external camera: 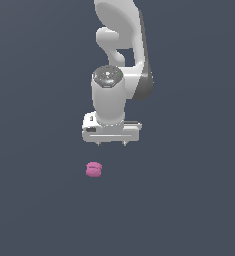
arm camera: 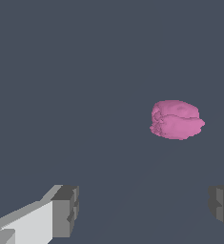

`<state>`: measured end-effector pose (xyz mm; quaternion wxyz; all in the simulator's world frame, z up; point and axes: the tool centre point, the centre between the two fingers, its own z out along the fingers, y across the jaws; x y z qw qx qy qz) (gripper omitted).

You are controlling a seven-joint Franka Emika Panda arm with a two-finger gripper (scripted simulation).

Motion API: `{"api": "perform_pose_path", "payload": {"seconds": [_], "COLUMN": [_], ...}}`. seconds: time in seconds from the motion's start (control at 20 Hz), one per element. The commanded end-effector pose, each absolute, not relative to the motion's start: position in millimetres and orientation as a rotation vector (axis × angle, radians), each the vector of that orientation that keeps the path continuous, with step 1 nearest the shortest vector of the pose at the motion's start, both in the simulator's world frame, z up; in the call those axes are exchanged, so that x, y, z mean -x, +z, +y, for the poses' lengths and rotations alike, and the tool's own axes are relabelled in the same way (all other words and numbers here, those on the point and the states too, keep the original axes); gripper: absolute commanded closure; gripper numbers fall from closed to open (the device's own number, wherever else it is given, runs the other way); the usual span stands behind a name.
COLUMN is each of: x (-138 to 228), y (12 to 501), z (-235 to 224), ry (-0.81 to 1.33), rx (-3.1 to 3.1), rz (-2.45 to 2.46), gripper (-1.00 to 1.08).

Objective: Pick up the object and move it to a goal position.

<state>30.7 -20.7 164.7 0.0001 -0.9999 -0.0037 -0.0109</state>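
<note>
My gripper (external camera: 111, 143) hangs with its jaws wide apart, holding and touching nothing. The blob (external camera: 94, 169) lies apart from it, toward the exterior view's left and nearer the camera, with bare floor (external camera: 189, 200) all around it.

The supporting surface (external camera: 34, 210) is a flat, uniform dark slate-blue plane that fills both views from side to side. No edge, corner, seam or marking of it shows in either picture, so positions cannot be tied to a border.

One thing lies directly on it: the object (external camera: 94, 169), a small magenta-pink lump with a bumpy, folded surface and a faint crease running around its middle. It sits flat on the surface, in the lower middle of the exterior view, slightly toward that view's left. In the wrist view the object (arm camera: 176, 119) appears alone on the bare surface (arm camera: 61, 71), with nothing touching it.
</note>
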Motion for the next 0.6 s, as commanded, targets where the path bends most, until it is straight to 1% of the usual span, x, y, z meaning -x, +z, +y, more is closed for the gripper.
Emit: {"api": "perform_pose_path", "payload": {"seconds": [0.0, 0.3, 0.55], "x": [-40, -64, -77], "y": [155, 126, 105], "z": [-31, -64, -86], "ry": [-0.029, -0.016, -0.007], "rx": [3.141, 3.138, 3.137], "rz": [0.016, 0.097, 0.147], "gripper": [-0.92, -0.92, -0.92]}}
